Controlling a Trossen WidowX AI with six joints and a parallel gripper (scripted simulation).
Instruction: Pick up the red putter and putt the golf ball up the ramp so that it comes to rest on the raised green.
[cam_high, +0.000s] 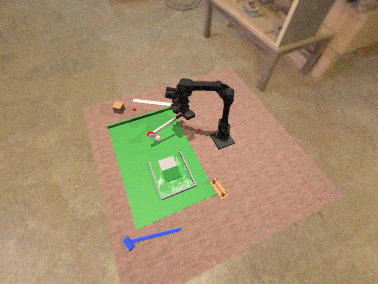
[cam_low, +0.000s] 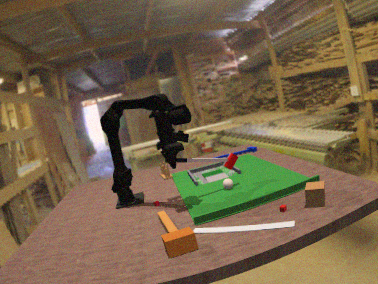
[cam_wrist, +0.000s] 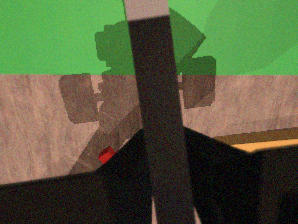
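Observation:
My gripper (cam_high: 183, 115) (cam_low: 181, 160) (cam_wrist: 160, 134) is shut on the red putter's dark grip (cam_wrist: 157, 75). The pale shaft (cam_high: 166, 124) (cam_low: 207, 159) slants out over the turf. The red putter head (cam_high: 150, 134) (cam_low: 230, 161) is held above the turf, close to the ball in the top view. The white golf ball (cam_high: 157, 138) (cam_low: 228, 184) rests on the green turf (cam_high: 130, 170) (cam_low: 275, 175). The ramp (cam_high: 167, 162) and dark green patch (cam_high: 171, 174) lie within a grey-walled frame (cam_high: 189, 170) (cam_low: 193, 177). The ball and head are outside the wrist view.
A raised edge (cam_high: 140, 118) borders the turf. Beyond it lie a white stick (cam_high: 150, 102) (cam_low: 245, 227), brown block (cam_high: 118, 106) (cam_low: 315, 194) and orange mallet (cam_low: 179, 242). A blue mallet (cam_high: 129, 243) (cam_low: 251, 149), wooden rack (cam_high: 218, 188) and small red cube (cam_low: 156, 203) (cam_wrist: 106, 155) are also there.

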